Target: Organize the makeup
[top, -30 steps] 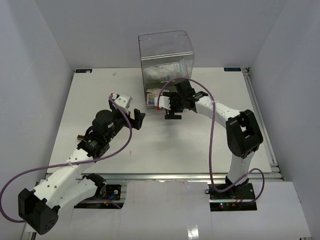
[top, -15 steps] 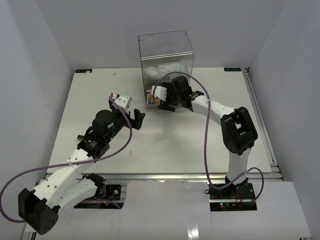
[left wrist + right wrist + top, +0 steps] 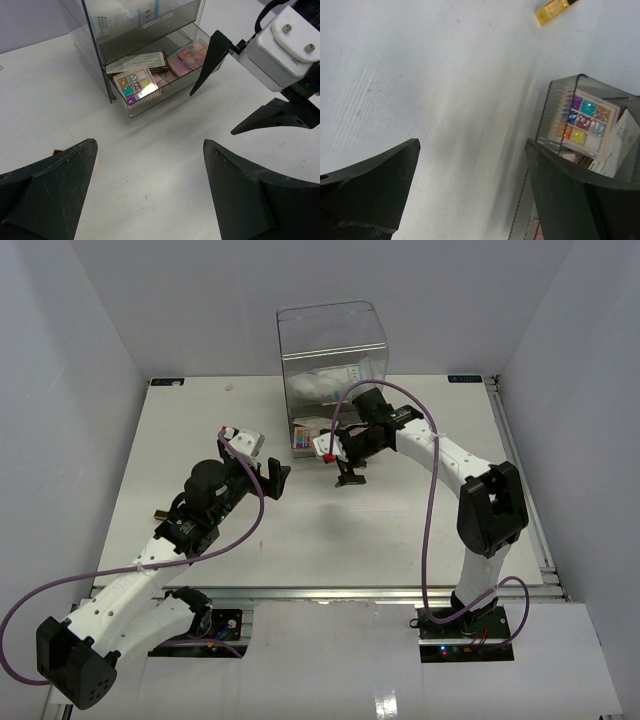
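White table (image 3: 200, 440), white walls, and the clear box (image 3: 330, 340) stands at the far edge with its bottom drawer (image 3: 155, 102) pulled out toward the arms. The right gripper (image 3: 347, 472) is off the drawer now. Half a second ago it was right up at the drawer's front; now it hangs just before it over bare table, fingers spread wide with nothing between them. That reads like a drop and a retreat, though the drop itself isn't on view.

The makeup is in the drawer: a glitter palette (image 3: 135, 84) at the front corner, a flat packet (image 3: 142, 61) behind it, and a pink pad (image 3: 177, 65) and an orange palette (image 3: 196, 50) off to the side. The upper drawers are shut, with white packets (image 3: 125, 10) showing behind the top front.

The left gripper (image 3: 272, 478) hasn't budged all second. It sits parked left of the box, fingers wide, empty.

One gold piece (image 3: 551, 8) lies on the table well apart from the drawer, and I can't tell what it is. If it's makeup, it's the straggler. Otherwise my read is the sorting is nearly done and the open drawer wants pushing shut.
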Robot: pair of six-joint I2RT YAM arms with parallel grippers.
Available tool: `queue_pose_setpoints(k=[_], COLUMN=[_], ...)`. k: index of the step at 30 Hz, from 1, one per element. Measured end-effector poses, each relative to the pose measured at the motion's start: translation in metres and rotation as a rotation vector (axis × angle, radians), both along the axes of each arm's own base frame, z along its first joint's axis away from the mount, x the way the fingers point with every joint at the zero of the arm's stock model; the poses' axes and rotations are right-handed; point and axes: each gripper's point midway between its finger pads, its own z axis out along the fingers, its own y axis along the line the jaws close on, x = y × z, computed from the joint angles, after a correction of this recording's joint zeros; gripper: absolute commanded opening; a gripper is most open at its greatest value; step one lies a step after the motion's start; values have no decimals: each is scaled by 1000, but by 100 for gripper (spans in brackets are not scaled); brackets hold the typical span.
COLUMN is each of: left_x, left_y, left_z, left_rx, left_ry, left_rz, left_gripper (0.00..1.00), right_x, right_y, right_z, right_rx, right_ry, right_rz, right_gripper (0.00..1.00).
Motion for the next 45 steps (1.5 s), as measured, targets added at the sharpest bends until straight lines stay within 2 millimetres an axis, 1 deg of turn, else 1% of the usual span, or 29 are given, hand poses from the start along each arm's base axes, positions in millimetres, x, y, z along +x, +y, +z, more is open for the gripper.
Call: queue_pose_setpoints(k=[2, 3, 5, 7, 11, 14, 15, 17, 21, 24, 27, 30, 36, 40, 43, 45], left_x=[0, 0, 0, 0, 0, 0, 0, 0, 0, 0, 0, 0, 0, 0, 0, 1], left_y=[0, 0, 0, 0, 0, 0, 0, 0, 0, 0, 0, 0, 0, 0, 0, 0], left_z=[0, 0, 0, 0, 0, 0, 0, 0, 0, 0, 0, 0, 0, -1, -1, -2], left_rx=[0, 0, 0, 0, 0, 0, 0, 0, 0, 0, 0, 0, 0, 1, 2, 3], left_ry=[0, 0, 0, 0, 0, 0, 0, 0, 0, 0, 0, 0, 1, 2, 3, 4], left_rz=[0, 0, 0, 0, 0, 0, 0, 0, 0, 0, 0, 0, 0, 0, 0, 0], left_gripper=[98, 98, 98, 98, 98, 98, 98, 98, 98, 98, 98, 98, 98, 98, 98, 98], right_x=[-5, -4, -1, 7, 31, 45, 51, 62, 89, 107, 119, 127, 132, 131, 123, 117], right_y=[-5, -6, -10, -14, -19, -22, -23, -23, -20, -16, -12, -7, -2, 4, 5, 5], right_z=[-6, -9, -17, -28, -49, -58, -59, -57, -49, -39, -29, -28, -38, -33, -27, -15], right_rx=[-27, -40, -72, -113, -174, -199, -204, -197, -148, -98, -47, -18, 12, 54, 80, 105], right_ry=[22, 24, 30, 34, 13, 5, -3, -33, -93, -133, -158, -153, -100, -84, -67, -58], right_rz=[1, -5, -27, -72, -181, -261, -291, -341, -468, -545, -592, -624, -680, -683, -674, -662], right_gripper=[98, 100, 100, 100, 100, 99, 96, 90, 90, 90, 90, 90, 90, 90, 90, 90])
